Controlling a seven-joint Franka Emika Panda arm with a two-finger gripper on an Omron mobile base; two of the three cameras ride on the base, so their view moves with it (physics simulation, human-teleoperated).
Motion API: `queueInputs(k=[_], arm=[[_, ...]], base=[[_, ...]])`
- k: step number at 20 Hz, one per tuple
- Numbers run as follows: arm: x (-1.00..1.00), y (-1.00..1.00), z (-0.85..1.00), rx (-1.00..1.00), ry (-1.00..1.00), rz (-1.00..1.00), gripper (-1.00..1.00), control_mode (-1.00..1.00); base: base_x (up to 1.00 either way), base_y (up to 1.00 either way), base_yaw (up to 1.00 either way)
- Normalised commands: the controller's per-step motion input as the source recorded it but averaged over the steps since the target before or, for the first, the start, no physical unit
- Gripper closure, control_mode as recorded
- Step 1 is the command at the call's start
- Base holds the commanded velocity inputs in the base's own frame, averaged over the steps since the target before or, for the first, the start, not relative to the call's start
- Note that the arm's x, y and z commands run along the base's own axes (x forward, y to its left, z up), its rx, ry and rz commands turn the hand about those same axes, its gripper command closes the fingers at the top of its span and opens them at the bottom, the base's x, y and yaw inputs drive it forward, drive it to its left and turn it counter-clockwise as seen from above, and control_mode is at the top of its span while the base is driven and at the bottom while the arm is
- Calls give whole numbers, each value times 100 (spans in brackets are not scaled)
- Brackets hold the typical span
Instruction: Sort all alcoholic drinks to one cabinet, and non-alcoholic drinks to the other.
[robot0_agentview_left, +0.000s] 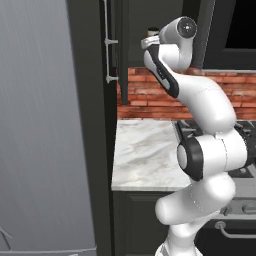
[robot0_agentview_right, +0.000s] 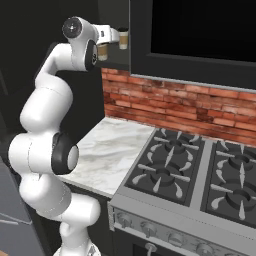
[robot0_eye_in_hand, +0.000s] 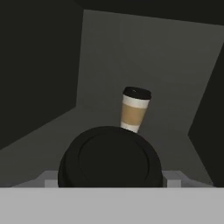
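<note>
A white robot arm reaches up into an open upper cabinet (robot0_agentview_right: 114, 20) above a marble table (robot0_agentview_left: 145, 152). Its gripper (robot0_agentview_right: 106, 44) holds one paper coffee cup (robot0_eye_in_hand: 109, 157) between the jaws, which are spread wide around the cup's body; the dark lid sits right under the hand camera. Whether the cup already rests on the cabinet floor is hard to tell. A second coffee cup (robot0_eye_in_hand: 134, 109) stands upright deeper inside the cabinet, a little beyond the first and apart from it.

The main risk from here appears to be the two cups meeting: pushing the held cup further in could knock the standing one over. Letting go while the cup hangs above the shelf could also let it tip, since it is light and tall for its base.

The cabinet interior is plain dark grey. Below it runs a red brick wall (robot0_agentview_right: 165, 100), with a black gas stove (robot0_agentview_right: 190, 170) to the right of the table and a tall steel fridge (robot0_agentview_left: 45, 125) to the left.
</note>
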Motion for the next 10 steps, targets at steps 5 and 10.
queueInputs(k=[5,10], arm=[[33,1,0,0,2,0,100,-100],[33,4,-2,0,2,0,100,-100]], base=[[0,0,0],[0,0,0]])
